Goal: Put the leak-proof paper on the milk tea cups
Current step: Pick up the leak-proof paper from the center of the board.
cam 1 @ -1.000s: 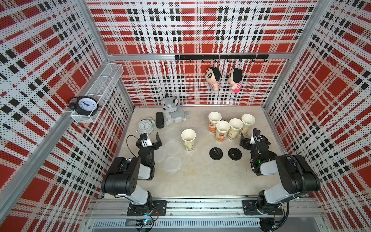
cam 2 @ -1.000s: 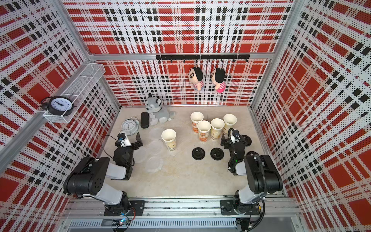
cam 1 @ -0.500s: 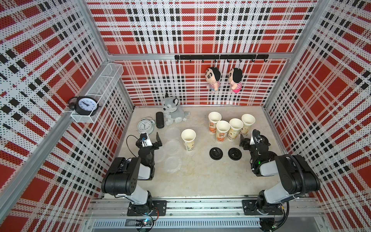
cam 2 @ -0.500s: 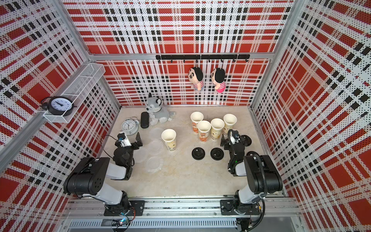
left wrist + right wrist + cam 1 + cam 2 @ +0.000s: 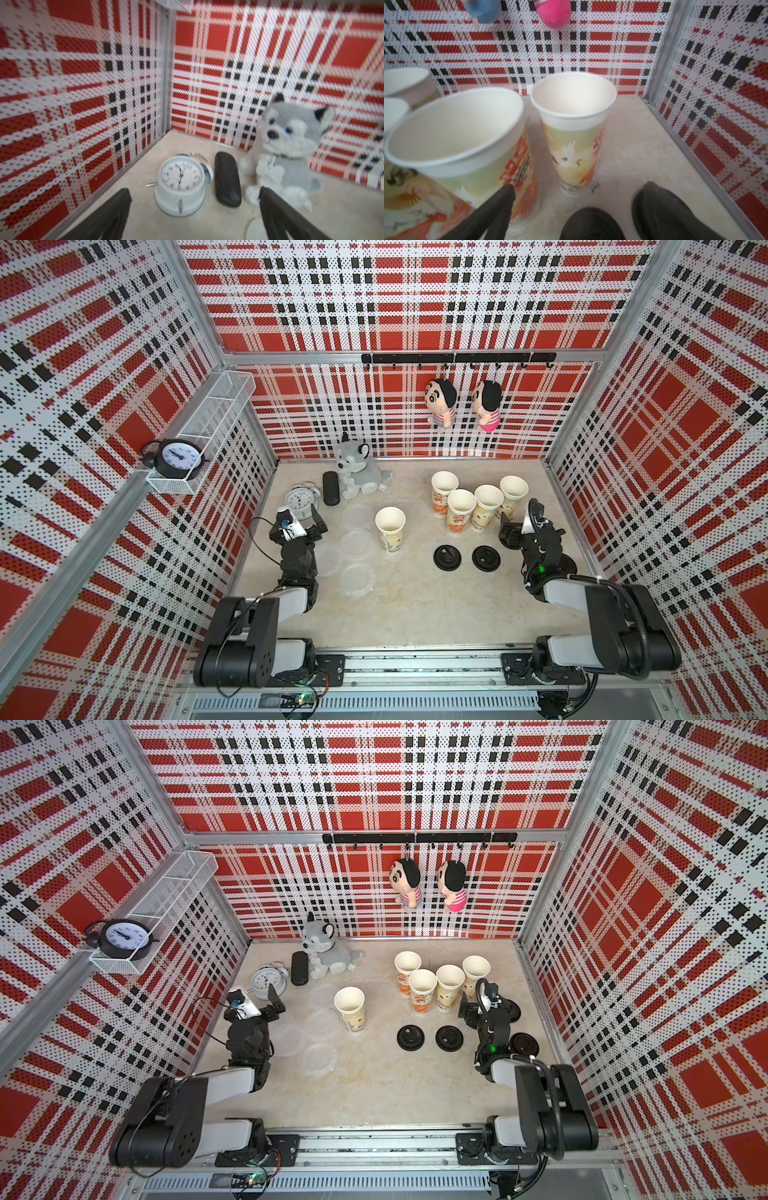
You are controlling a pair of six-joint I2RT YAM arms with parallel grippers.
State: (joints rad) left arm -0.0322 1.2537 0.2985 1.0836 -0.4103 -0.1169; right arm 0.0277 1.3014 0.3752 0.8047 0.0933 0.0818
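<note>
Cups [image 5: 461,502] near right wall [image 5: 623,531], paper sheets [image 5: 356,541] left, open tabletop [image 5: 415,614] in front

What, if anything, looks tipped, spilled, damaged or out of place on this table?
The white alarm clock seems to lie on its back, face up, beside the black case. The five milk tea cups stand upright and uncovered; I see no spill or damage.

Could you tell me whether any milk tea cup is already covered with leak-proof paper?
No, all five milk tea cups show open mouths; the leak-proof paper lies on the table.
</note>
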